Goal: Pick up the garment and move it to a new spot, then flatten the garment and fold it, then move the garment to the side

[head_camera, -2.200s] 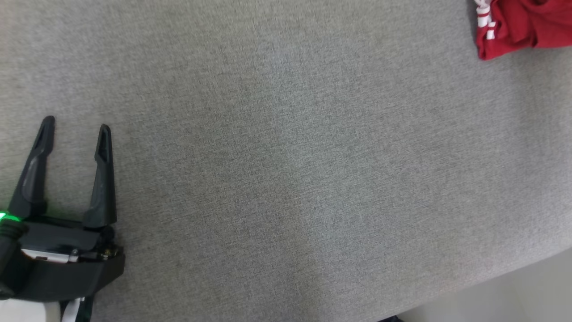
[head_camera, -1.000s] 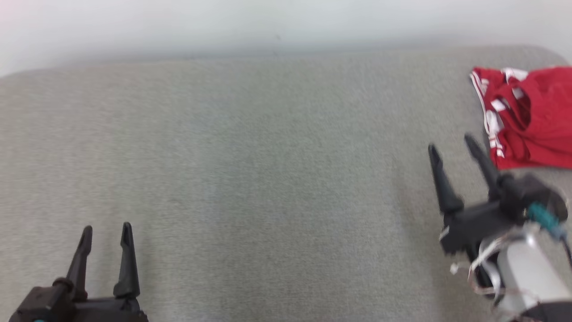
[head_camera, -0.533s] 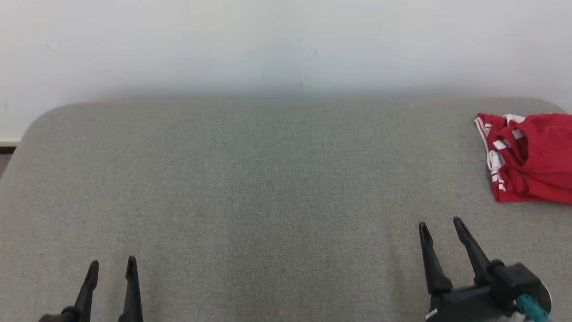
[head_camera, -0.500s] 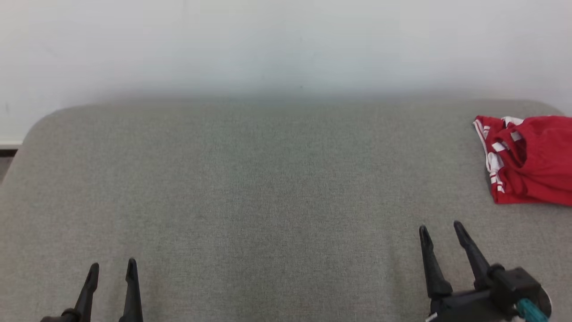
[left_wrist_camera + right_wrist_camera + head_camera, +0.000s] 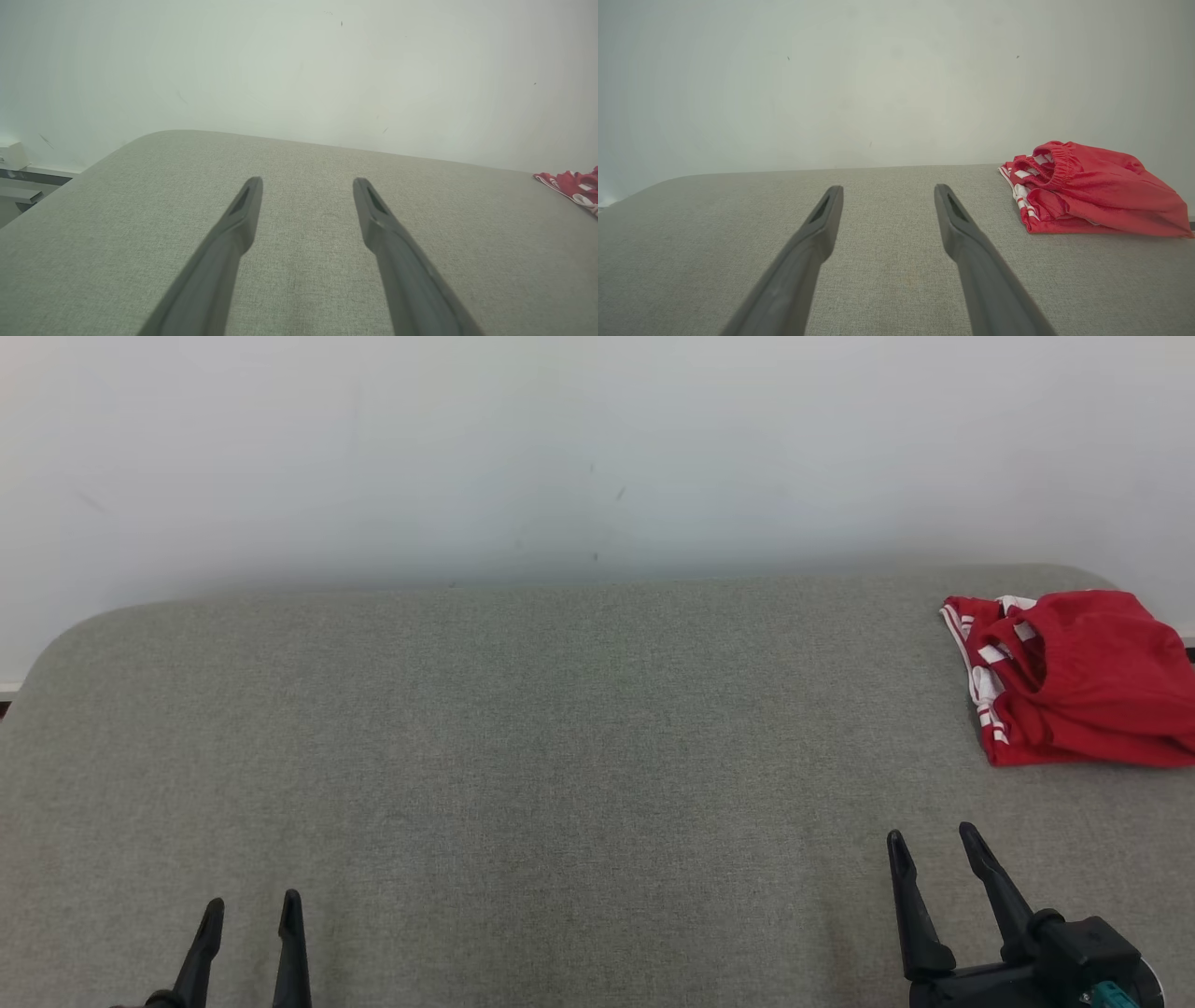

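Observation:
The garment (image 5: 1074, 677) is a red piece with white side stripes, folded into a compact bundle at the far right of the grey fabric surface (image 5: 560, 756). The right wrist view has the garment (image 5: 1092, 189) ahead and to the right, its elastic waistband on top. A corner of the garment (image 5: 572, 186) peeks in at the right edge of the left wrist view. My right gripper (image 5: 929, 840) stands open near the front right, short of the garment and apart from it. My left gripper (image 5: 252, 907) is open at the front left, nothing between its fingers.
A pale wall (image 5: 560, 448) rises directly behind the grey surface. The surface's rounded left end (image 5: 56, 644) drops off to the floor, where a white fixture (image 5: 14, 156) sits by the wall. Bare grey fabric stretches across the middle.
The head camera has tilted up and drifted, so the wall and the whole surface came into view. Both grippers sit a little lower in the picture; the garment lies unmoved.

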Available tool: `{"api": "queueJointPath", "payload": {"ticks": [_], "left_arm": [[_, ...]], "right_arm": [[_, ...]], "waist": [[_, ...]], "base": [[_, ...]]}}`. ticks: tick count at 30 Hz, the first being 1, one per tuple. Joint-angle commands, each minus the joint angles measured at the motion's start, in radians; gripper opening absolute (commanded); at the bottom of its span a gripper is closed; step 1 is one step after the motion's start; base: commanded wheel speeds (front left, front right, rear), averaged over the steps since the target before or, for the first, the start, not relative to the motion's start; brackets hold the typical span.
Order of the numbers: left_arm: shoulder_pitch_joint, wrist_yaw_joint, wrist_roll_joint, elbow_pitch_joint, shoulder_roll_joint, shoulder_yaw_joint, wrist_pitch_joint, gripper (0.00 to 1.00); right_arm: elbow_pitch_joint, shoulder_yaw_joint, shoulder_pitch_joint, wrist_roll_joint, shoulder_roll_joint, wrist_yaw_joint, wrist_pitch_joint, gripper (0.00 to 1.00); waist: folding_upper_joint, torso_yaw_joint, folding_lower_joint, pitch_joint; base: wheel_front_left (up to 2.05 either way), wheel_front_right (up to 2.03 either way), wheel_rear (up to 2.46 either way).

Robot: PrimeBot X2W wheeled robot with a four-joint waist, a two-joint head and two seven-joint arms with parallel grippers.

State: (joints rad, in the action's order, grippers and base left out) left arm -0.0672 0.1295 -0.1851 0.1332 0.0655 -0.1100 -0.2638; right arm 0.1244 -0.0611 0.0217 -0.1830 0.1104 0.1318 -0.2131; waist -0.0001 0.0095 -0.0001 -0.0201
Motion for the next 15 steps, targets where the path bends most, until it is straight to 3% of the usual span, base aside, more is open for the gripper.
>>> {"api": "queueJointPath", "payload": {"ticks": [1, 11, 12, 15], "left_arm": [[0.001, -0.001, -0.005, 0.002, -0.003, 0.001, 0.000, 1.00], [0.004, -0.001, -0.009, 0.007, 0.003, -0.002, 0.000, 1.00], [0.001, 0.001, -0.005, 0.011, 0.000, 0.000, 0.000, 0.00], [-0.004, 0.002, -0.009, 0.040, -0.006, 0.002, 0.003, 0.00]], "right_arm": [[0.001, 0.003, 0.009, -0.001, 0.000, -0.003, -0.006, 1.00], [0.012, 0.020, 0.018, 0.001, -0.016, -0.003, -0.013, 1.00], [0.013, 0.018, 0.008, -0.001, -0.013, 0.000, -0.008, 0.00], [0.039, 0.015, 0.019, -0.005, -0.015, 0.000, -0.005, 0.00]], "waist": [[0.0001, -0.003, 0.0001, 0.001], [0.0001, -0.007, 0.0001, 0.007], [0.0001, -0.007, 0.0001, 0.007], [0.0001, -0.007, 0.0001, 0.007]], "base": [[0.00, 0.00, 0.00], [0.00, 0.00, 0.00], [0.00, 0.00, 0.00], [0.00, 0.00, 0.00]]}}
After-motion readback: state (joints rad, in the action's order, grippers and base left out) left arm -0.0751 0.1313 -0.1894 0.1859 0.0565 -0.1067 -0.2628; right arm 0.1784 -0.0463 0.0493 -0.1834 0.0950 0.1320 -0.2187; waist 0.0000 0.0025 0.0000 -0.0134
